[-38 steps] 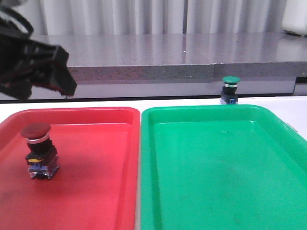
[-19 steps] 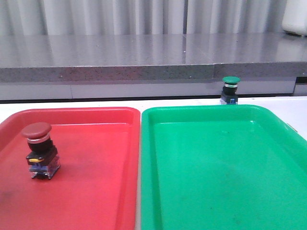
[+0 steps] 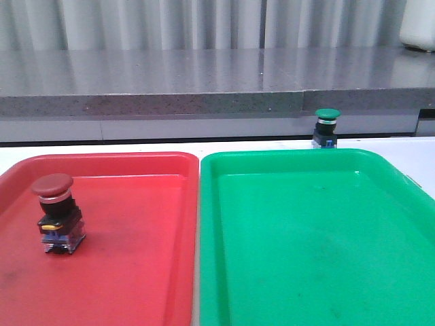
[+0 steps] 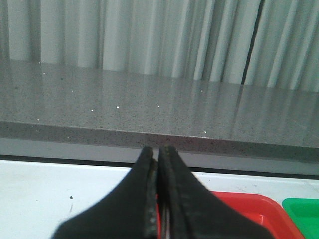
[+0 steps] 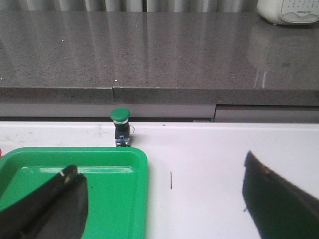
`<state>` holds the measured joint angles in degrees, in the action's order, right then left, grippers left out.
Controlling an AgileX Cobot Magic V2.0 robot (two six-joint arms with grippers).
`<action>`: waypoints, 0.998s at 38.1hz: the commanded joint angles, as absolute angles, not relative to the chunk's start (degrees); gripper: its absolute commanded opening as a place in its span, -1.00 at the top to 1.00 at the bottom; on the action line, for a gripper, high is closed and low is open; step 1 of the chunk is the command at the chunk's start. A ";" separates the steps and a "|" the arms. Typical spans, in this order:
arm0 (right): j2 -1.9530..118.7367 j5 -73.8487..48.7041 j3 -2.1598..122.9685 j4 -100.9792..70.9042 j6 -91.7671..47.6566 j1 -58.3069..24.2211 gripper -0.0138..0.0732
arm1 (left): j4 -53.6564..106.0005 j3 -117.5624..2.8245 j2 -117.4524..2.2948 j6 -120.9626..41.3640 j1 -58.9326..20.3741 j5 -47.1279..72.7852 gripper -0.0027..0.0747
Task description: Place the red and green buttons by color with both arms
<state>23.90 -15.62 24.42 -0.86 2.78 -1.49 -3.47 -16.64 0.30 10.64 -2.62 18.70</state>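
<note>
The red button [image 3: 54,212] stands upright in the red tray [image 3: 136,258], near its left side. The green button [image 3: 326,127] stands on the white table just behind the green tray [image 3: 319,238]; it also shows in the right wrist view [image 5: 120,126], beyond the tray's far corner [image 5: 124,164]. Neither arm shows in the front view. My left gripper [image 4: 158,152] is shut and empty, drawn back high on the near side of the red tray. My right gripper [image 5: 162,177] is wide open and empty, well short of the green button.
A grey stone ledge [image 3: 204,81] runs behind the table, with pale curtains above it. A white object [image 5: 289,11] sits on the ledge at the far right. White tabletop [image 5: 209,159] lies right of the green tray.
The left arm, seen at the upper left of the front view a second ago, has pulled out of that view. Both buttons have stayed where they were.
</note>
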 commanded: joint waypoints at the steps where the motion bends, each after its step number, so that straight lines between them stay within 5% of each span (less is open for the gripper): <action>1: 24.57 -11.04 26.53 -0.60 2.40 -1.05 -0.80 | -2.99 -17.88 1.15 10.90 -3.02 14.07 0.98; 17: 27.37 -6.27 26.73 -0.60 2.40 -1.05 -0.80 | -2.99 -17.88 1.15 10.90 -3.02 14.07 0.98; 38: 75.35 0.00 49.49 -1.09 2.40 -3.95 -0.80 | -2.99 -17.88 1.15 10.90 -3.02 14.07 0.98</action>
<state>70.61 -4.94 43.39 -1.05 2.78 -2.57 -3.43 -16.36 0.30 10.64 -2.62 18.67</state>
